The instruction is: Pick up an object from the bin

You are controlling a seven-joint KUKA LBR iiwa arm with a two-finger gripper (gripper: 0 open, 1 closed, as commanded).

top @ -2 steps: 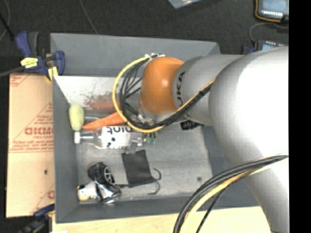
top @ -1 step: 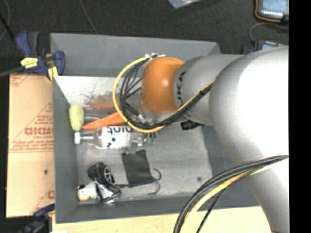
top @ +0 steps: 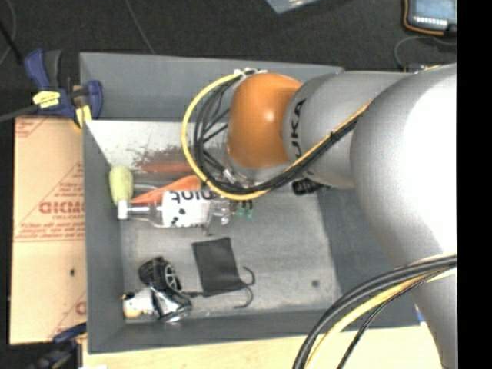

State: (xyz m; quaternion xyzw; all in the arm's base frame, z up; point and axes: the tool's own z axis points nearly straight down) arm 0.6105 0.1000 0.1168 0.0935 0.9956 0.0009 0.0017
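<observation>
Gripper, mostly hidden under the orange cover, sits at the right end of a lying clear bottle; its width cannot be told.

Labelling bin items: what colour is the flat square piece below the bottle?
The flat square piece is black; clearest in the camera view.

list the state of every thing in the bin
bottle: on its side, cap to the left, other end under the arm
orange piece: lying flat against the bottle
pale green piece: lying by the left wall
pouch: flat, strap trailing loose
toy: lying in the near left corner
</observation>
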